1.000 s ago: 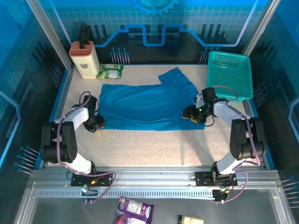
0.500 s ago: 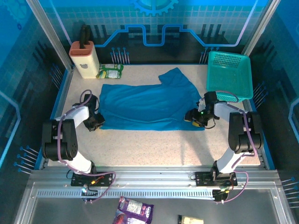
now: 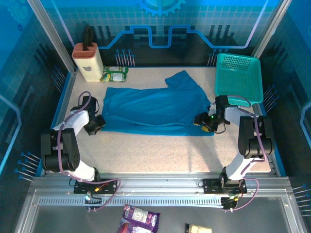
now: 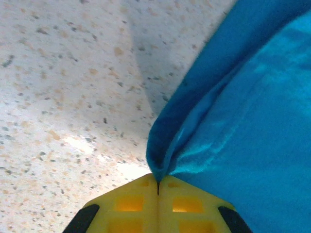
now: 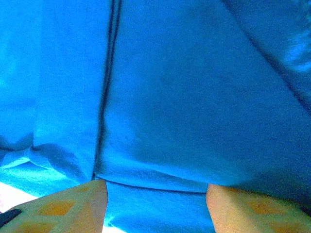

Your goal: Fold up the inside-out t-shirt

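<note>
The inside-out t-shirt (image 3: 155, 109) lies spread flat across the middle of the table, one sleeve reaching toward the back. My left gripper (image 3: 98, 122) is at its near left corner. In the left wrist view the yellow jaws (image 4: 158, 183) are pressed together with a pinch of the t-shirt (image 4: 243, 121) between the tips. My right gripper (image 3: 200, 121) sits low at the near right corner. In the right wrist view its fingers (image 5: 73, 204) stand apart, with the t-shirt's (image 5: 184, 97) hem lying between them.
A teal mesh basket (image 3: 239, 73) stands at the back right, close behind the right arm. A beige holder (image 3: 88, 62) and a green packet (image 3: 114, 74) sit at the back left. Bare speckled tabletop (image 3: 155, 150) stretches in front of the shirt.
My left gripper has shut on the shirt's near left corner and drawn slightly left. The right gripper has shifted a little right along the near hem, still open.
</note>
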Tool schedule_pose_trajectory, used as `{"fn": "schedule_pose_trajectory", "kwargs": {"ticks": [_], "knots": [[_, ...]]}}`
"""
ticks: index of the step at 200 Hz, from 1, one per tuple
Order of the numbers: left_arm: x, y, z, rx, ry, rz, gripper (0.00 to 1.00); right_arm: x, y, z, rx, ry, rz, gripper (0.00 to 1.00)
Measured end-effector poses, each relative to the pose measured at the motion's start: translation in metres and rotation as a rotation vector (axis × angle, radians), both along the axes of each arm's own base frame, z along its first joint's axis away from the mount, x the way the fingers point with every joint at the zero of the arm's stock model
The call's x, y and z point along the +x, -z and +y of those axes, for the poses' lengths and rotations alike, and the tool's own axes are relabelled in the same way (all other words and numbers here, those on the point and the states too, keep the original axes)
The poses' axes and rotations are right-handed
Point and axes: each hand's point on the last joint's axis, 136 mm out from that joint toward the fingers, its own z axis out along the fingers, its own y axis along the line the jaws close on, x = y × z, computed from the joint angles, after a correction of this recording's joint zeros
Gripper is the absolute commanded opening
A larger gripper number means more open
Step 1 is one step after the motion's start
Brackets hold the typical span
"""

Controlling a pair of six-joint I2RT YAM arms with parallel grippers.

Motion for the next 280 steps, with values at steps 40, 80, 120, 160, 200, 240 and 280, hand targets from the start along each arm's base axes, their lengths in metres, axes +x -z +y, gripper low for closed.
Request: {"fn": "schedule_pose_trajectory", "kwargs": {"ticks": [40,80,120,160,200,240,280], "knots": [[-0.008,0.007,0.006,-0.008,-0.027,0.041,0.0,0.0,0.0,-0.002,0.004,0.006,0.001,0.59],[-0.015,0.026,0.002,-0.04,-0.035,0.11,0.04,-0.003,-0.002,-0.003,-0.009,0.01,0.004,0.58],[-0.016,0.017,0.003,-0.042,-0.057,0.082,0.16,-0.018,-0.024,-0.005,-0.065,0.017,-0.005,0.58],[-0.003,-0.014,-0.001,-0.048,-0.041,0.001,0.17,-0.014,-0.051,0.012,-0.079,-0.019,-0.056,0.53],[0.022,-0.033,-0.041,-0.095,0.078,-0.063,0.14,-0.006,-0.055,0.057,-0.038,-0.11,-0.068,0.46],[0.03,-0.012,-0.087,-0.173,0.176,-0.016,0.11,-0.007,-0.023,0.08,-0.032,-0.125,0.02,0.46],[0.026,0.011,-0.088,-0.167,0.18,0.054,0.11,-0.005,-0.012,0.084,-0.036,-0.089,0.046,0.47]]}}
